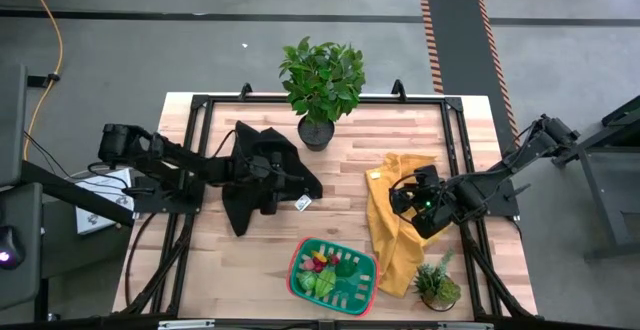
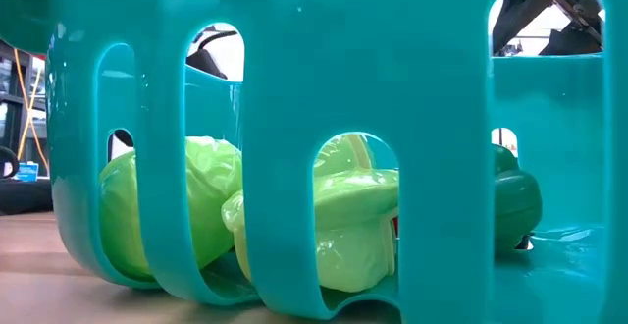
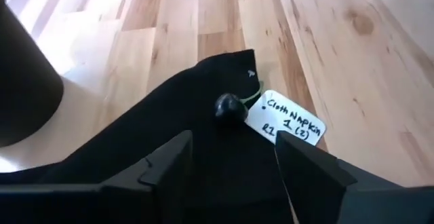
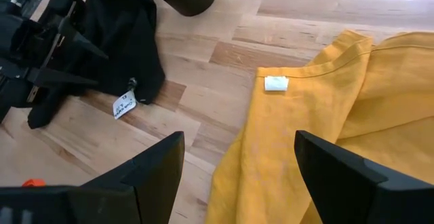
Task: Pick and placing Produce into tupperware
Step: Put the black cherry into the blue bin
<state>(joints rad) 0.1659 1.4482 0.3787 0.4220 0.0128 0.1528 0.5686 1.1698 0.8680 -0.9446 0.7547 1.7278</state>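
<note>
Produce (image 1: pixel 325 270), a small heap of toy fruits and vegetables in lime green, dark green, red and pink, lies inside the tupperware (image 1: pixel 362 296), a rounded-rectangle green plastic tray with a red rim and pale slots in its base, at the near edge of the light wooden slatted table (image 1: pixel 330 185), about midway across. The tray's long axis runs slantwise across the table, one short end pointing toward the black cloth and the other toward the small plant in the near right corner; the pieces crowd the end nearer the cloth. In the low view its teal slotted wall (image 2: pixel 294 118) fills the picture, with glossy lime-green pieces (image 2: pixel 353 236) and a dark green one (image 2: pixel 515 201) showing through the openings. Left of the tray the black cloth napkin (image 1: pixel 262 170) lies crumpled, a white handwritten paper tag (image 3: pixel 285 122) at its edge. The left gripper (image 3: pixel 234 163) hovers low over this cloth, fingers apart and empty. Right of the tray a yellow cloth (image 1: pixel 395 225) is spread in folds, and the right gripper (image 4: pixel 237 163) hangs over it, fingers wide apart, holding nothing. A leafy potted plant (image 1: pixel 322 85) stands at the far edge, and a smaller spiky potted plant (image 1: pixel 438 285) stands beside the yellow cloth.
</note>
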